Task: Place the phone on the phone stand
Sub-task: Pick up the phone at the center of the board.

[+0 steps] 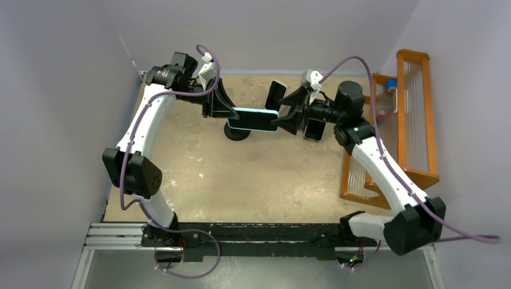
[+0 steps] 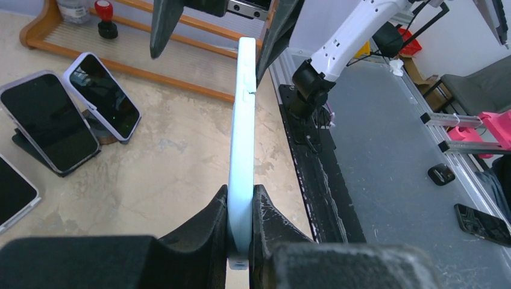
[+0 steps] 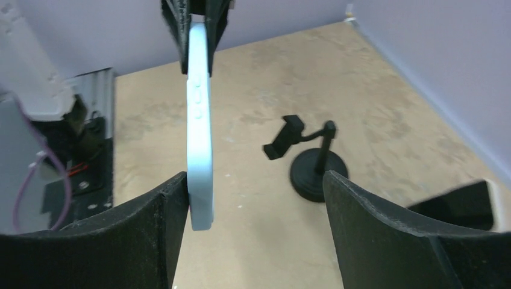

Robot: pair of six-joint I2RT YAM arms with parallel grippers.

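- Working mid-air on the handover stage: holding the phone [image 1: 256, 119] lengthwise between the two arms, resting on nothing yet.
- Clamping one short end of it in the left gripper [image 2: 241, 201], fingers pressed flat against both faces.
- Straddling the opposite end with the right gripper [image 3: 254, 180], jaws standing wide. One finger is lying just beside or touching a face of the phone (cannot tell which), the other well apart from it. Gripping nothing on that side.
- Hanging above and near the phone stand [image 3: 316, 173] — black round base, bent arm, small clamp — which is standing on the table [image 1: 241, 180] and carrying no phone.
- Judging the step in hand as a pass from left to right, or a two-handed steadying ahead of the lowering. The placing itself is not yet begun.
- Calling next, by this reading, for seating the right jaws squarely on the free end before any letting go on the left, then turning the phone to meet the clamp and easing it down.
- Flagging one risk — letting go early and dropping the phone onto the stand.
- Leaving alone the other phones [image 2: 102, 96], propped off to the side.
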